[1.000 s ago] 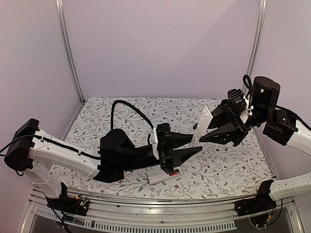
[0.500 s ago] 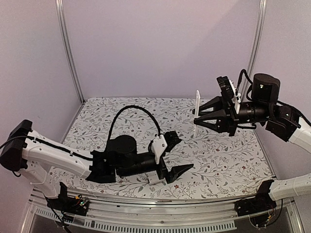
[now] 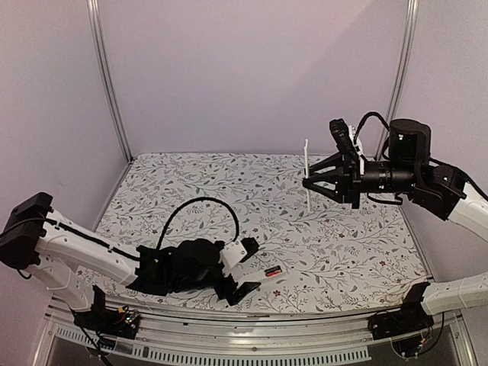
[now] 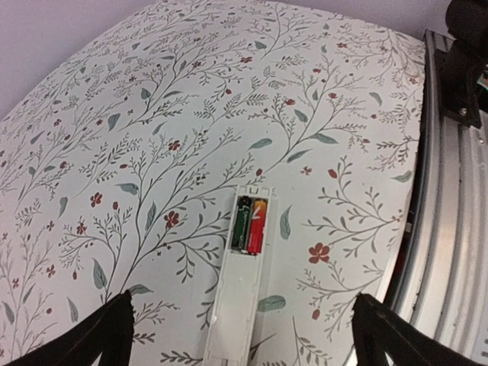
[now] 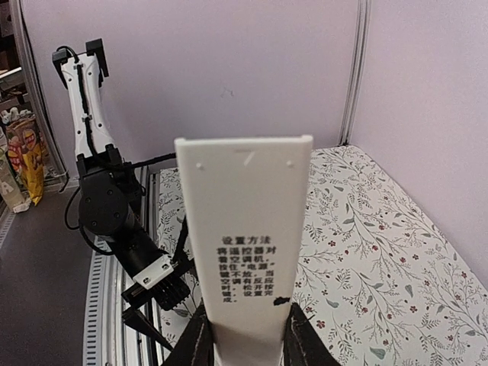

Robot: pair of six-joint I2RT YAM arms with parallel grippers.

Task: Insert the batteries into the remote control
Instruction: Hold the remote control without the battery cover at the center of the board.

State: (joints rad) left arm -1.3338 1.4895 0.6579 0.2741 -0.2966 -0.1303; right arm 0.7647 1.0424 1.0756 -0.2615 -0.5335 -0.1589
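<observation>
Your left fingers (image 4: 99, 339) are spread wide and clamp nothing. They sit low over the worktop (image 3: 191, 191), close to its near edge.

The remote control (image 4: 235, 305) lies flat on the floral worktop between those two fingertips, touching neither, with its open back facing up. It runs lengthwise away from the left wrist camera. The metal rail (image 4: 450, 229) at the worktop edge is just to its right in that view.

The batteries (image 4: 249, 223) are both in the compartment at the far end of the remote. They lie side by side and touching, the black one on the left and the red one on the right in the wrist view. From the top camera you only get a small red-black spot just ahead of the left fingers.

Your right fingers (image 5: 194, 347) are clamped around the middle of the white cover strip (image 5: 244, 229). The strip stands upright, held well above the worktop on the right side, far from the remote. Its printed face, with a block of black text just above the fingers, points at the right wrist camera.
</observation>
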